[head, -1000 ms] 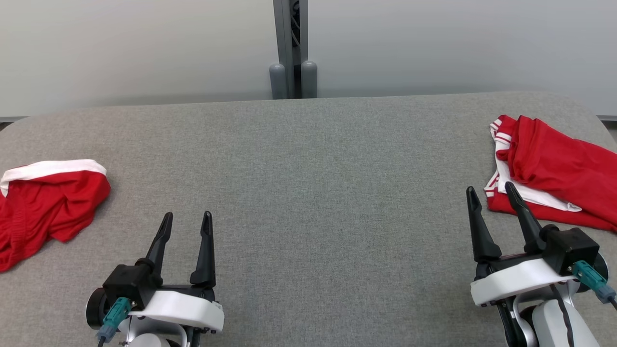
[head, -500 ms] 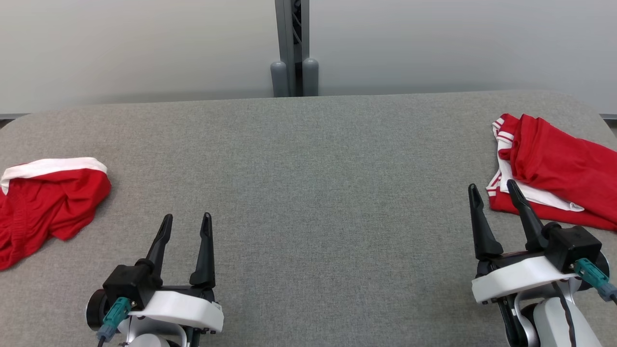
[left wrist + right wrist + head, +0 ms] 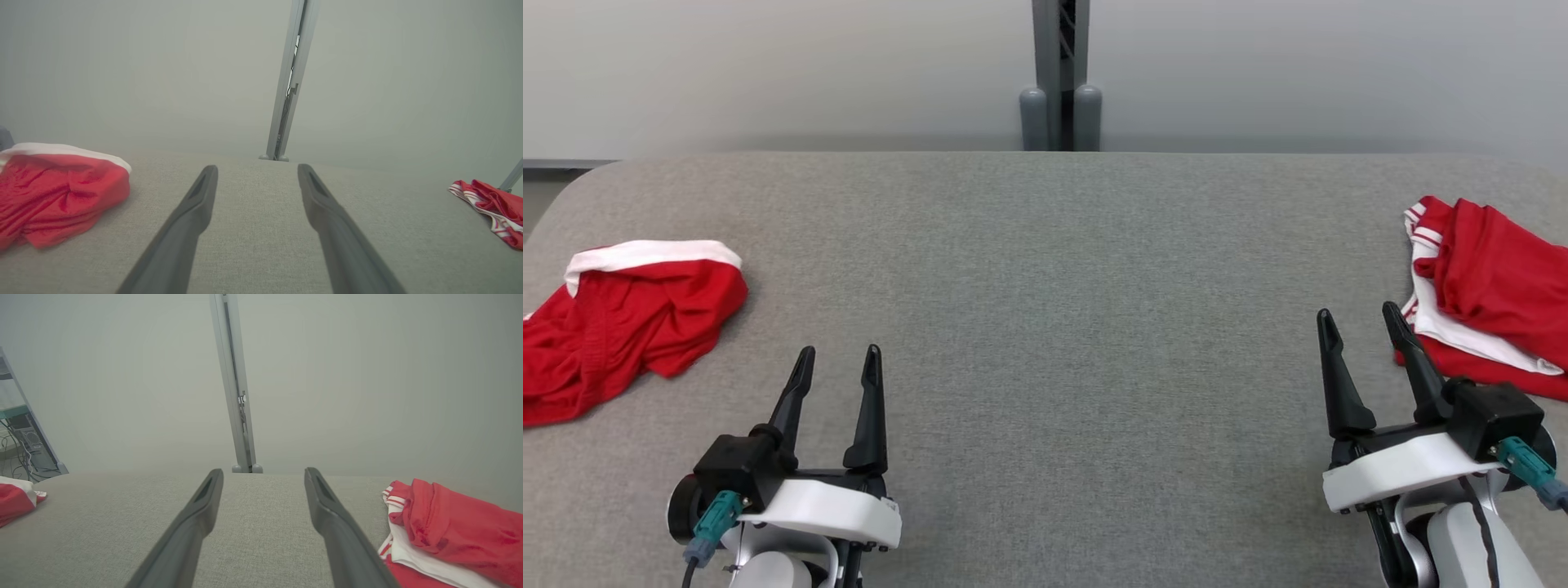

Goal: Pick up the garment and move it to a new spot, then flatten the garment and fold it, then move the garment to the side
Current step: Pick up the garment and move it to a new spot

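Observation:
A crumpled red garment with a white band (image 3: pixel 629 318) lies at the table's left edge, also seen in the left wrist view (image 3: pixel 61 192). A second red garment with white striped trim (image 3: pixel 1494 286) lies bunched at the right edge (image 3: pixel 453 526). My left gripper (image 3: pixel 840 351) stands open over bare table, to the right of the left garment and apart from it (image 3: pixel 258 167). The right gripper (image 3: pixel 1357 312) is open too, its outer finger close beside the right garment's near edge (image 3: pixel 264 471). Nothing sits between either pair of fingers.
The grey fabric-covered table (image 3: pixel 1045 269) spreads wide between the two garments. A grey post (image 3: pixel 1060 82) rises behind its far edge against a pale wall. Shelving with cables (image 3: pixel 20 449) stands off to the left.
The head camera has turned a little to the left, so the whole picture has shifted right. Both garments lie as before and both grippers stay open in place.

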Robot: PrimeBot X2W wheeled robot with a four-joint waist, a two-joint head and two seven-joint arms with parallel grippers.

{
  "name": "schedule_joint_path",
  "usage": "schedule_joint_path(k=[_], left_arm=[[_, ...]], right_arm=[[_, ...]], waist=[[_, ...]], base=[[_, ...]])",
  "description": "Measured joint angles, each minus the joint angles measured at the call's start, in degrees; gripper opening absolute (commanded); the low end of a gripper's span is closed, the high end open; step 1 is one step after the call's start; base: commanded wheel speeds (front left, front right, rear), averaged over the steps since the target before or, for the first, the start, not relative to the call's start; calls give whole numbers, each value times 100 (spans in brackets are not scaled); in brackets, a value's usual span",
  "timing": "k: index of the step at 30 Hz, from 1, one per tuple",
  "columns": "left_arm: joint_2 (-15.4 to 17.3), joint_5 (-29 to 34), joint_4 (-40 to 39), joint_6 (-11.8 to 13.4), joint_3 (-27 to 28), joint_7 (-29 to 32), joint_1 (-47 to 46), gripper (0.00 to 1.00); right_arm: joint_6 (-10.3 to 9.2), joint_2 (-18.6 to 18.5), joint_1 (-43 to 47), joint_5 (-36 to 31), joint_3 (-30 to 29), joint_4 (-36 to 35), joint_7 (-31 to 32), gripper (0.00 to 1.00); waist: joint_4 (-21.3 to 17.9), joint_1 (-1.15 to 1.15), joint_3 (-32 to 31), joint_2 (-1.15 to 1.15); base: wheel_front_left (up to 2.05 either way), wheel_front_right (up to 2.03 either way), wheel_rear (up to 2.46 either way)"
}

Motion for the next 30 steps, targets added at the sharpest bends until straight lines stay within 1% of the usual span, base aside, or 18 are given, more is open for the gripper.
schedule_joint_path(k=[5, 9, 10, 11, 15, 18, 20, 24, 30], left_arm=[[-1, 20, 27, 15, 141, 0, -3, 100], [2, 83, 55, -31, 205, 0, 13, 100], [0, 92, 63, -52, 204, 0, 48, 100], [-2, 189, 44, -54, 252, 0, 311, 100], [-1, 263, 27, -76, 397, 0, 391, 100], [10, 261, -73, -42, 547, 0, 464, 100], [3, 249, -102, -18, 606, 0, 529, 100], [2, 147, -201, 52, 699, 0, 634, 100], [2, 108, -265, 77, 715, 0, 730, 100]], right_arm=[[0, 4, 60, -63, 156, 83, 0, 100], [0, 5, 62, -57, 267, 163, 0, 100], [0, 3, 66, -38, 350, 160, 0, 100], [0, 4, 287, 230, 630, 109, 0, 100], [0, 1, 303, 282, 722, 133, 0, 100], [0, 11, 217, 313, 906, 191, 0, 100], [0, 10, 114, 347, 1038, 226, 0, 100], [0, 7, 39, 385, 1166, 350, 0, 100], [0, 9, -61, 408, 1235, 411, 0, 100]], waist=[[396, 0, 21, 0], [746, 0, -7, 0], [1025, 0, -51, 0], [1939, 0, -284, 0], [2363, 0, -379, 0], [2582, 0, -406, 0], [2657, 0, -397, 0], [2697, 0, -371, 0], [2705, 0, -351, 0]], base=[[0, 0, 0], [0, 0, 0], [0, 0, 0], [0, 0, 0], [0, 0, 0], [0, 0, 0], [0, 0, 0], [0, 0, 0], [0, 0, 0]])
